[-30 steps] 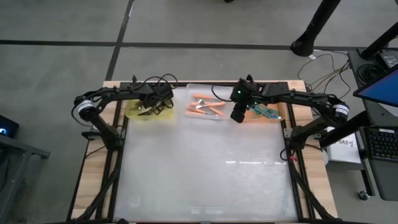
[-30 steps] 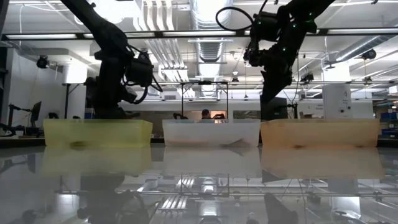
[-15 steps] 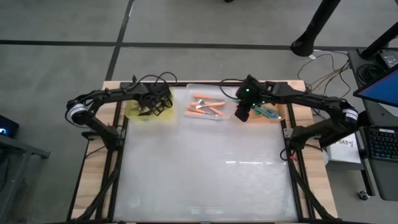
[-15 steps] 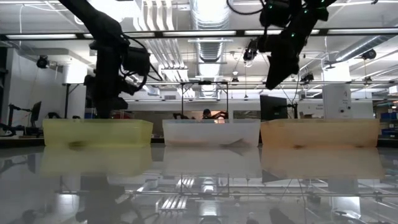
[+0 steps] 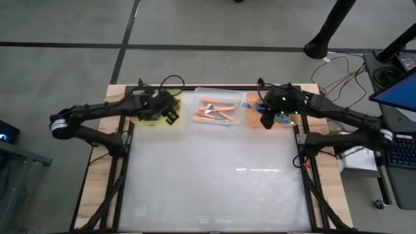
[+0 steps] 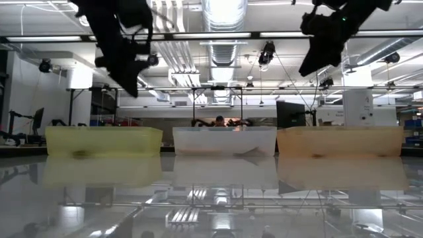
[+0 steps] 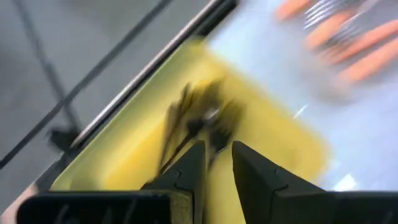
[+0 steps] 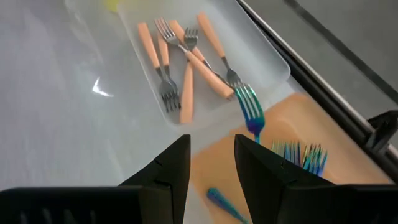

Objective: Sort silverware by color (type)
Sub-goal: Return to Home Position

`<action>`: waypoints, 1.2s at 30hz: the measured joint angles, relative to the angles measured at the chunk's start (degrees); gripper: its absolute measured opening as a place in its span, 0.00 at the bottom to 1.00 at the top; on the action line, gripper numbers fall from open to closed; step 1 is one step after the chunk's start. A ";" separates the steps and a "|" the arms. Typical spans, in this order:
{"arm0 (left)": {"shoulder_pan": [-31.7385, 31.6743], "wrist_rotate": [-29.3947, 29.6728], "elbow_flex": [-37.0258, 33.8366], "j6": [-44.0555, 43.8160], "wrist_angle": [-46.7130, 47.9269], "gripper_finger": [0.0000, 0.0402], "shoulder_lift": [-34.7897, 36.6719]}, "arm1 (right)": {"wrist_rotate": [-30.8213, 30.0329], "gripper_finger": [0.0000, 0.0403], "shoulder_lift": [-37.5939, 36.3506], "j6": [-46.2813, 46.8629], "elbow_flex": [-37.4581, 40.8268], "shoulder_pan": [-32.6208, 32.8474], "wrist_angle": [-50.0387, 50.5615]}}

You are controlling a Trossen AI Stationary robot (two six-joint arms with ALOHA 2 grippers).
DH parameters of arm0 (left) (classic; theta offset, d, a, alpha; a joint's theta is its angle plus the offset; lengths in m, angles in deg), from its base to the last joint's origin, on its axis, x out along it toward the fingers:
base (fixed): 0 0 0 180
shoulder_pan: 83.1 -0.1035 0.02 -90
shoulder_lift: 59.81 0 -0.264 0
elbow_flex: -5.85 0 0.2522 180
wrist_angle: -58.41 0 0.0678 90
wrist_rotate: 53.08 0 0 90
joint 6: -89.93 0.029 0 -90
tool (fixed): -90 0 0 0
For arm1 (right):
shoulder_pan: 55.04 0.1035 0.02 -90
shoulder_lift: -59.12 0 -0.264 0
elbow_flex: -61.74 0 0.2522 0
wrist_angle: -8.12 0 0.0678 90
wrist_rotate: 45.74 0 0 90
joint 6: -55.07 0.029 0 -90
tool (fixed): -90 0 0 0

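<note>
Glossy pale counter (image 5: 214, 175) on a wood frame, with grey floor (image 5: 65, 65) and dark seams around it. Cables and a desk with a keyboard sit off the right side. The low view shows a workshop room with ceiling ducts and strip lights. A person (image 6: 219, 121) is far back, behind the middle bin.

Three bins stand in a row along the counter's far edge, just beside each other: yellow bin (image 5: 138, 119) on the left, clear bin (image 5: 199, 99) in the middle, orange bin (image 5: 252, 101) on the right.

- Yellow bin: a small heap of black forks (image 7: 193, 121), overlapping. The count is unclear because the left wrist view is blurred.
- Clear bin: orange forks (image 5: 216, 112), about six, some crossed over each other, silver tines showing.
- Orange bin: iridescent forks (image 8: 298, 152) with blue-green tines and teal handles. One separate iridescent fork (image 8: 250, 109) lies right at the border with the clear bin — cannot tell if it leans on the rim.

The left gripper (image 5: 170, 116) hangs over the yellow bin's inner end. In the low view it is high above the bin, well apart from the forks. Its fingers are a narrow gap apart, with nothing between them.

The right gripper (image 5: 266, 120) is over the orange bin's inner end, near the clear bin, and also high in the low view. Its fingers are slightly parted and hold nothing.
</note>
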 joint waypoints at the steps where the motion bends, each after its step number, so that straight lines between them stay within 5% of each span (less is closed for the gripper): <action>1: 1.85 -0.02 -0.15 -0.04 -1.25 0.15 1.41 | -0.02 0.29 -1.38 0.36 1.66 0.00 -0.82; 9: 17.32 0.29 -3.44 -0.04 -14.30 0.15 11.92 | 0.02 0.29 -11.08 1.88 14.16 0.01 -13.26; 17: 28.46 8.86 -15.61 -1.66 -27.48 0.15 21.08 | 0.02 0.29 -17.48 1.82 25.12 0.00 -26.44; 36: 30.39 10.16 -42.80 2.74 -66.68 0.15 29.56 | -0.03 0.29 -19.44 8.80 44.90 0.01 -55.80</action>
